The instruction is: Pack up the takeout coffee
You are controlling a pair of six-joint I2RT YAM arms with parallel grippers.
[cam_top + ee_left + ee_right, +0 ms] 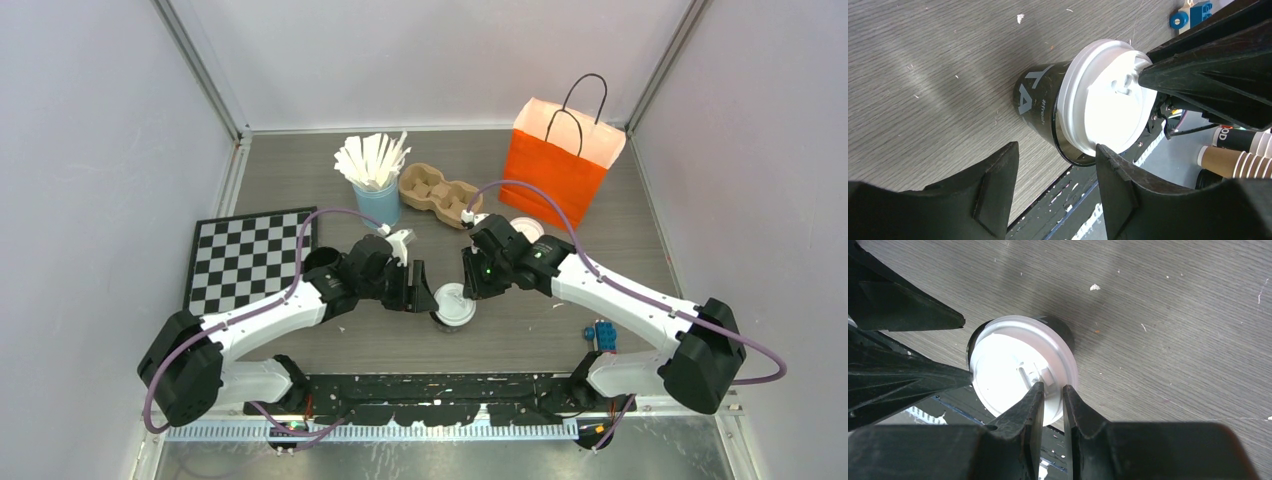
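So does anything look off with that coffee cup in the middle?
Yes. The white lid on the dark cup sits crooked: in both wrist views the cup's dark rim peeks out past one side of it, so it isn't pressed on all round. The right gripper pinches the lid's edge.

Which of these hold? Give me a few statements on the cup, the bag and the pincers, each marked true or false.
1. The cup between the arms has its white lid on. True.
2. The left pincer is clamped round the cup. False: it is open, short of the cup.
3. The right pincer pinches the lid near its edge. True.
4. The orange bag lies flat. False: it stands upright.
5. The cardboard carrier holds two cups. False: it holds none.
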